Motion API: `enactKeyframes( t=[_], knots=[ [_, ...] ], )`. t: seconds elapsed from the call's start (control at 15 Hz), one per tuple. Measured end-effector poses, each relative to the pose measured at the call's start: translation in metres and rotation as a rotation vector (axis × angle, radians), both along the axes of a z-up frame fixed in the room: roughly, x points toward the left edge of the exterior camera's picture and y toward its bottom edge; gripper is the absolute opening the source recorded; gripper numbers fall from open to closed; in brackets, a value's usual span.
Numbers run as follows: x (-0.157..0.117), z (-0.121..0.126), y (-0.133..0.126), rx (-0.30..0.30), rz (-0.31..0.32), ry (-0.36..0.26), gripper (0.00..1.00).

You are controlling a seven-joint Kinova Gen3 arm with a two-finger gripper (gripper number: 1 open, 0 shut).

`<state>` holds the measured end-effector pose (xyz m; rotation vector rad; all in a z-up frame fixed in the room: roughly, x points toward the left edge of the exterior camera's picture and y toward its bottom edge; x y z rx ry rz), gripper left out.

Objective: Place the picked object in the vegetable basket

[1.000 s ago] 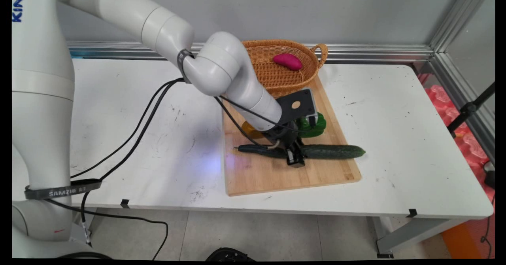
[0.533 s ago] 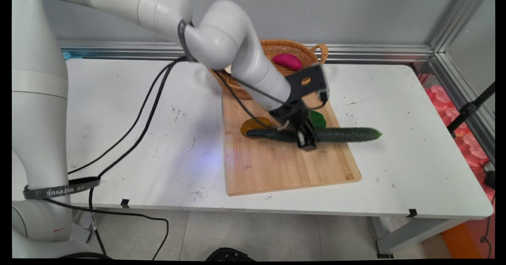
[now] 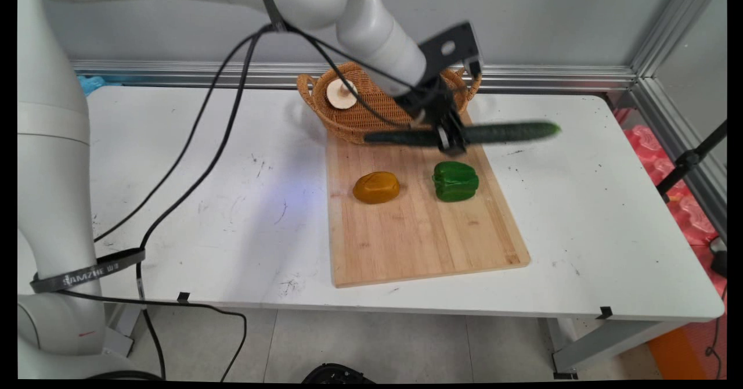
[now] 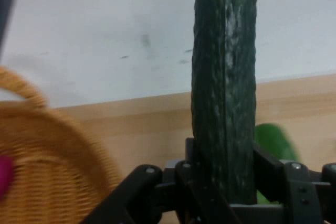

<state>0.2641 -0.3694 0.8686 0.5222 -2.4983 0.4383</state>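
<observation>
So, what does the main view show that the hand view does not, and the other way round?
Only the main view shows the mushroom lying in the basket, the orange-yellow vegetable on the cutting board, and the cucumber in its full length, lifted above the board. Only the hand view shows the fingers pressed against the cucumber's sides from close up. Both show the gripper shut on the cucumber, the basket, the board, the table and the green pepper.

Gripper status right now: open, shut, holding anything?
Gripper: shut on the cucumber, gripped near its middle and held level in the air above the cutting board.
</observation>
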Motion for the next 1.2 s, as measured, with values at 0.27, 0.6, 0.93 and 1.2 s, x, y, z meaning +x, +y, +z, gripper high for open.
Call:
enactKeyframes(
  t=[0.27, 0.6, 0.93, 1.2],
  knots=[
    [0.031, 0.008, -0.03, -0.05, 0.051, -0.026, 0.0],
    [0.065, 0.004, -0.062, -0.092, 0.08, -0.065, 0.0],
    [0.088, -0.016, -0.084, -0.099, 0.074, -0.092, 0.0],
    [0.097, -0.033, -0.098, -0.1, 0.076, -0.088, 0.0]
  ],
)
